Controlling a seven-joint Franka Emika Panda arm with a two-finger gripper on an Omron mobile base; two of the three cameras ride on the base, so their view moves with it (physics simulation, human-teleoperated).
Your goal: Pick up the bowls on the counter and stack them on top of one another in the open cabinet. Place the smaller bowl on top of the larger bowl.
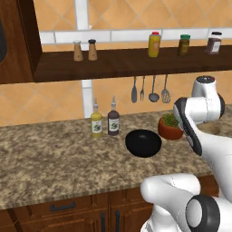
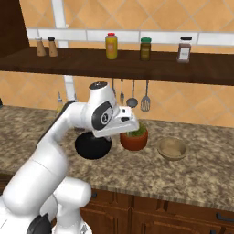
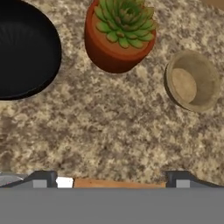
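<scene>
The larger bowl (image 1: 143,142), wide and glossy black, sits on the granite counter (image 1: 54,154); the hand view shows it at the upper left (image 3: 22,52). To its right, past a plant pot, lies the smaller tan bowl (image 2: 172,148), which the hand view shows at the right (image 3: 192,81). My gripper (image 3: 111,179) hovers above the bare counter in front of the pot. It is open, its fingertips (image 3: 43,178) stand wide apart and nothing is between them. The open cabinet (image 1: 127,63) runs along the wall above.
A reddish-brown pot with a green plant (image 2: 134,137) stands between the two bowls. Two sauce bottles (image 1: 96,122) stand left of the black bowl. Shakers (image 1: 84,50) and jars (image 2: 111,45) line the shelf, and utensils (image 1: 149,89) hang under it.
</scene>
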